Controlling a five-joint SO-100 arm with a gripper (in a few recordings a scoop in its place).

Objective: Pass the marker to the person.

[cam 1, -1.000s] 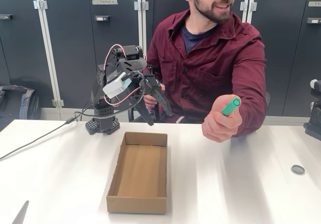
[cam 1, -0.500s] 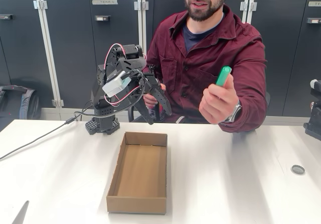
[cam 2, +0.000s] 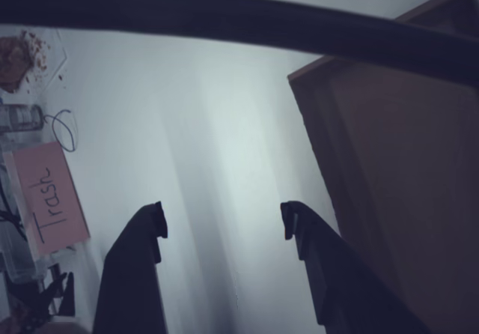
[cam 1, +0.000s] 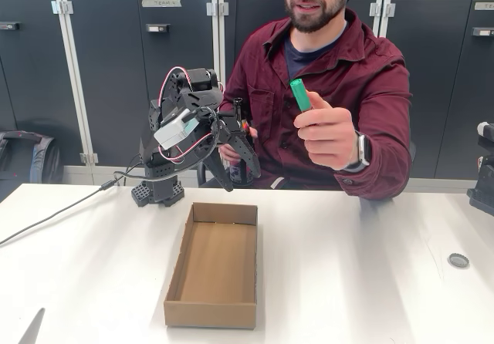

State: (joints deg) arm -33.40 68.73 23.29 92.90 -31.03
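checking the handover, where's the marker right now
In the fixed view the marker is held up in the person's hand, right of centre, above the table and to the right of the open gripper.

The fixed view was bright and evenly lit, with soft light from overhead; the white table (cam 1: 370, 282) carried pale sheen and faint streaked reflections rather than hard shadows. The cardboard box (cam 1: 214, 267) cast only a thin, diffuse shadow along its base. The person's raised hand (cam 1: 328, 132) was slightly smeared by motion. The wrist view was dimmer and bluish (low in contrast), with the tool's fingers (cam 2: 138, 274) dark, soft and out of focus, and a blurred dark cable (cam 2: 224, 19) across the top.
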